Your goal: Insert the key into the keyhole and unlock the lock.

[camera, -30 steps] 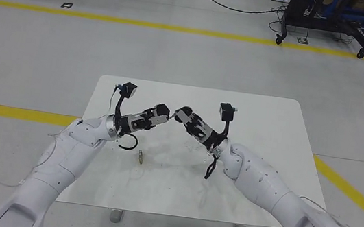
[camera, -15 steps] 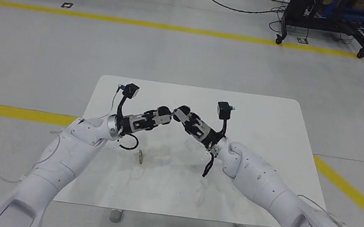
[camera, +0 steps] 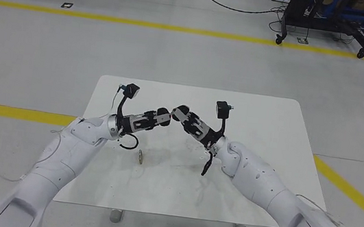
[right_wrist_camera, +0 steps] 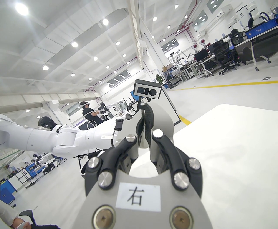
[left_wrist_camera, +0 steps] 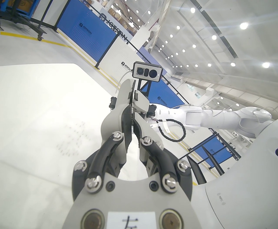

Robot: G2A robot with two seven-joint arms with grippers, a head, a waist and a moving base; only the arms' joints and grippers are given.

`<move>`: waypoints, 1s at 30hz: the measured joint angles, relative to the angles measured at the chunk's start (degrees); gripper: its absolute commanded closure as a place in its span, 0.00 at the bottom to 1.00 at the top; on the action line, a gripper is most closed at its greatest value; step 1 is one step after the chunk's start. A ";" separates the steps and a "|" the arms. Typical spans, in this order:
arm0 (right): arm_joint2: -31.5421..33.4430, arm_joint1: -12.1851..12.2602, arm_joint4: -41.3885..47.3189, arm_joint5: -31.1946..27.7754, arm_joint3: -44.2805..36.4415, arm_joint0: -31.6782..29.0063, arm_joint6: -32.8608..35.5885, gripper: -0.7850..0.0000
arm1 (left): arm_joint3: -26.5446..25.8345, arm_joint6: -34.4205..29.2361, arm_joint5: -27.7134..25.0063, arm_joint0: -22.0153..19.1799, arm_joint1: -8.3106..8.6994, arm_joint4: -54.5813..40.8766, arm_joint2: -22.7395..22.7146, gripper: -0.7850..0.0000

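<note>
The left claw [camera: 163,116] and the right claw [camera: 181,111] meet tip to tip over the middle of the table [camera: 263,124]. Both are raised off its top, and each arm comes in from its own side of the table's near edge.

In the left wrist view the left claw is narrow. Its ribbed black pads [left_wrist_camera: 127,128] run close together and draw in to a thin slit at the tips, with the right claw just beyond them. In the right wrist view the right claw is narrow too, its pads [right_wrist_camera: 148,121] almost touching along their length. What sits between either pair is hidden, so I cannot tell where the key or the lock is.

A small pale object [camera: 140,156] lies on the table toward its near edge, just beside the left forearm and apart from both claws. It is too small to tell what it is. Faint dark specks [left_wrist_camera: 71,141] mark the tabletop.

As for writing, the left claw's label [left_wrist_camera: 131,221] and the right claw's label [right_wrist_camera: 138,196] are white stickers on the claw bases, each with one black character. Blue wall panels [left_wrist_camera: 91,41] with dark lettering stand beyond the table. A yellow floor line [camera: 179,28] runs past the table's far edge.
</note>
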 measured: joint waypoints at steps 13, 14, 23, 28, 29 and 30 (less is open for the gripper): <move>0.32 -0.17 0.53 0.00 0.08 -0.28 1.22 0.00 | 0.76 0.04 0.00 0.44 -0.50 -1.91 -2.63 1.00; 0.32 -0.17 0.53 0.00 0.08 -0.28 1.22 0.00 | 0.76 0.04 0.00 0.44 -0.50 -1.90 -2.61 1.00; 0.59 -0.14 0.08 0.89 -0.05 -0.47 1.89 0.00 | -0.90 1.95 2.92 1.12 -0.31 1.48 -3.06 1.00; 3.68 1.50 0.48 0.49 2.56 -0.63 8.96 0.00 | -2.87 1.80 7.85 2.06 0.01 4.66 -3.35 1.00; 4.22 2.05 0.24 0.03 3.31 -0.40 11.09 0.00 | -3.03 0.67 9.27 1.96 0.04 4.86 -3.06 1.00; 4.91 2.90 0.26 -0.11 3.47 -0.28 14.15 0.00 | -3.29 -1.22 11.33 1.62 0.01 5.24 -2.48 1.00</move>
